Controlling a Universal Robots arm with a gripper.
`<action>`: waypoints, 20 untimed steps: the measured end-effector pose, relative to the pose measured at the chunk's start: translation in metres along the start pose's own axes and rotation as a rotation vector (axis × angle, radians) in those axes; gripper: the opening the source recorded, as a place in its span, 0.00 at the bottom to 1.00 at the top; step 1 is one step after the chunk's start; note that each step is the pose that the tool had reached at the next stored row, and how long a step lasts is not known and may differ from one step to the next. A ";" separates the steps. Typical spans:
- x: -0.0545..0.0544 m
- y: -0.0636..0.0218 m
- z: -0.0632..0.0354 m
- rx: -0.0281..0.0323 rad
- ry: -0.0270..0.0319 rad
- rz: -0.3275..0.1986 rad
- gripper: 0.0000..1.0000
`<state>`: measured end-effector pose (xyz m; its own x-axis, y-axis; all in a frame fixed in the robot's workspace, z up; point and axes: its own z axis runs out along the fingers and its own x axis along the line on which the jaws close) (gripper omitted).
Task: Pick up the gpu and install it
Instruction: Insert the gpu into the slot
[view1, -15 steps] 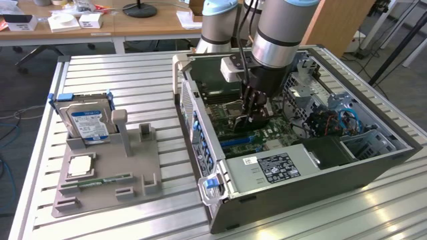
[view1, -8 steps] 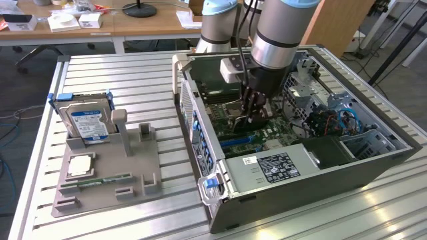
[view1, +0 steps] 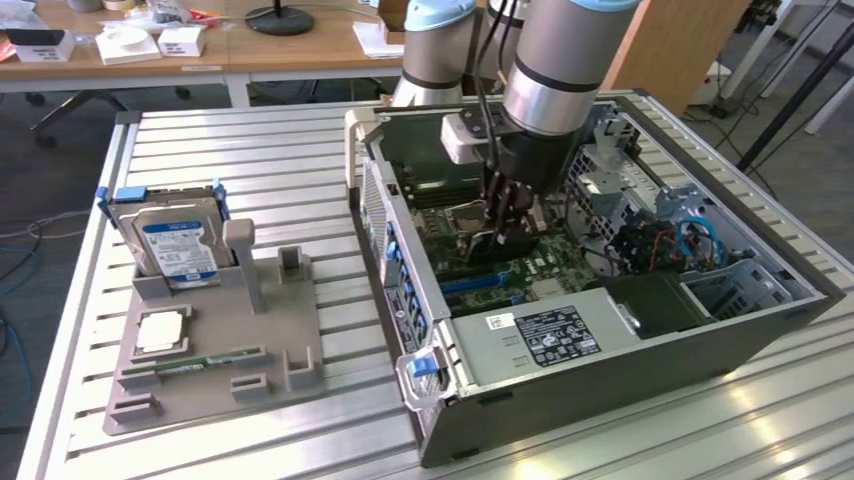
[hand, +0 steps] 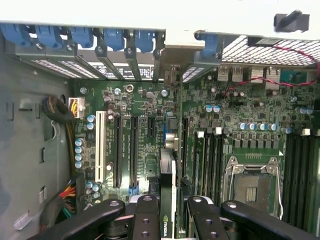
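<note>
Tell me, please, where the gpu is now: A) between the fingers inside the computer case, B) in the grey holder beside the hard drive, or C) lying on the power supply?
A: the gpu stands edge-on between the fingers, over the motherboard inside the computer case.

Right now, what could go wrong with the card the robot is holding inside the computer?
The gpu in the gripper might miss the black slots and scrape the motherboard instead. A slip sideways might bump the open processor socket nearby.
</note>
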<state>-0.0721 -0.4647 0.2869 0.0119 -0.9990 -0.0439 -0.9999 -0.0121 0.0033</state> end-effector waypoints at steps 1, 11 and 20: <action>0.000 0.0000 -0.0021 -0.0001 0.0002 0.000 0.26; 0.001 -0.0022 -0.0034 0.0001 0.0002 0.006 0.26; 0.003 -0.0045 -0.0015 0.0004 0.0001 0.013 0.26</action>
<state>-0.0675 -0.4674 0.2883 -0.0009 -0.9990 -0.0437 -1.0000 0.0008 0.0034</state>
